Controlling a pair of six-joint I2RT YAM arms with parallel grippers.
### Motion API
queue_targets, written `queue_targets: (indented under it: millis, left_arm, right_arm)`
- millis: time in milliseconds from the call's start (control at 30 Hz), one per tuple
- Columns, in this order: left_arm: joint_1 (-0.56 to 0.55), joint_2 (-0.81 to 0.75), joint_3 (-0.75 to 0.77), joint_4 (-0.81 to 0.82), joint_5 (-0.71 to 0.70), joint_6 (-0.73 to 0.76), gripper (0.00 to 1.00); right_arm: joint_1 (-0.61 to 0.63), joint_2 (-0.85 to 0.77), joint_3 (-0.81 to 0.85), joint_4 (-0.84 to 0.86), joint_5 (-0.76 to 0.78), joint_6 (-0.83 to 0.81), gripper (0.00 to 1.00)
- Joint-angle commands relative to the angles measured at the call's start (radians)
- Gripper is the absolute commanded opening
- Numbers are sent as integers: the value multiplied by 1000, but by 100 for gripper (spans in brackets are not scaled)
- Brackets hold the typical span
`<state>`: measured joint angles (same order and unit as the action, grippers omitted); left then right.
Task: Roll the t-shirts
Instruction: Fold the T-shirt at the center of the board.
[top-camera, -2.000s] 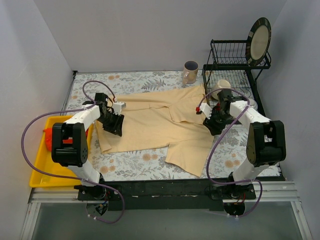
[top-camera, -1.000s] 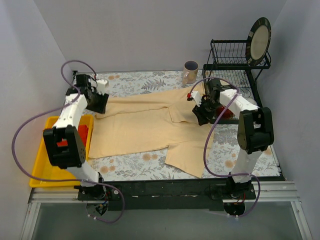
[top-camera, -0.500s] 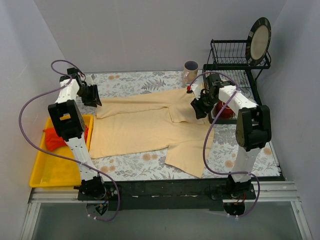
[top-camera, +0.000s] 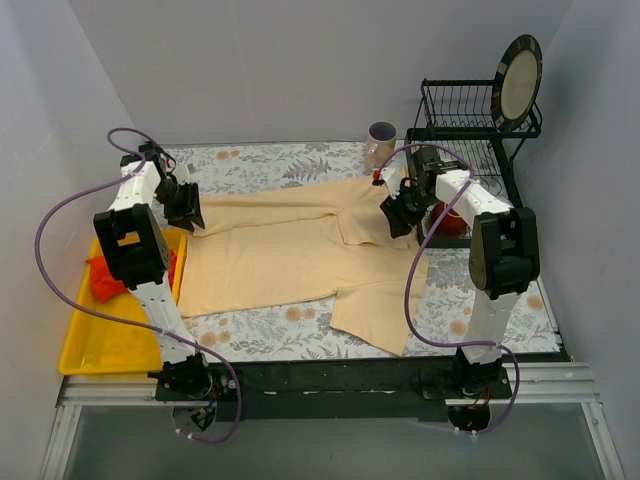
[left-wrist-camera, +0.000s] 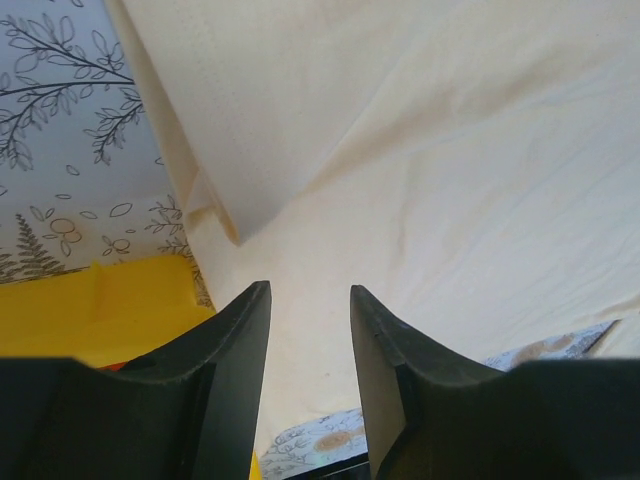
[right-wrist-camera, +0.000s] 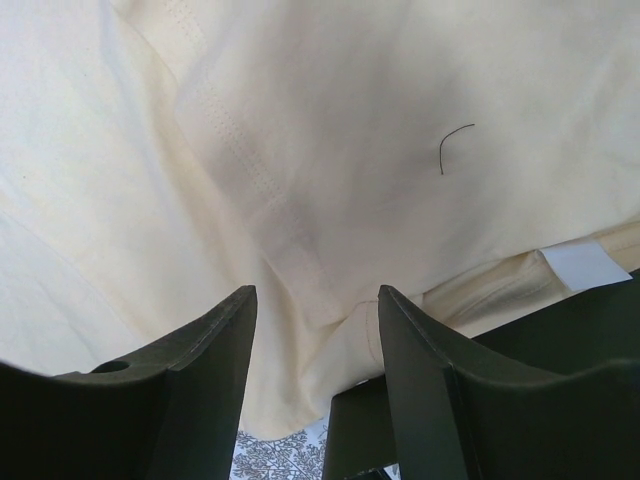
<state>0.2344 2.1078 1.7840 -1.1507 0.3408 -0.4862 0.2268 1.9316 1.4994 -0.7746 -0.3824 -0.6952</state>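
The t-shirt (top-camera: 300, 255), its far side already folded over, lies across the middle of the surface (top-camera: 290, 165), with one flap reaching toward 5 o'clock. My left end effector (top-camera: 188, 210) hovers over its 10 o'clock corner, fingers spread with nothing between them. My right end effector (top-camera: 398, 215) hangs over the 2 o'clock edge, likewise spread and empty, close beside the dish rack (top-camera: 455, 140). I judge this to be the set-up for a further grasp. Next I should lower both, pinch the far edge together, and turn it toward 6 o'clock evenly, or the thin cloth may skew.
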Motion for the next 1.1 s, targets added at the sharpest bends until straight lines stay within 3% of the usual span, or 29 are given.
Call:
queue_targets:
  millis: [0, 367, 633, 767, 900, 1067]
  left_arm:
    - [-27, -72, 2, -6, -100, 11, 38]
    - [-142, -12, 2, 80, -242, -8, 39]
    - [-150, -54, -54, 106, -329, 50, 36]
    - [-150, -58, -49, 109, -309, 69, 35]
    - [-178, -58, 14, 95, -154, 64, 36]
    - [-207, -86, -40, 129, -132, 18, 36]
  right_arm:
    - [0, 20, 36, 14, -36, 16, 60]
    - [-1, 7, 35, 15, -26, -7, 60]
    - [-3, -22, 16, 29, 1, -16, 62]
    - [0, -63, -40, 8, -46, -161, 67]
    - [12, -59, -47, -11, -13, -269, 68]
    - [40, -59, -50, 23, 13, -337, 68]
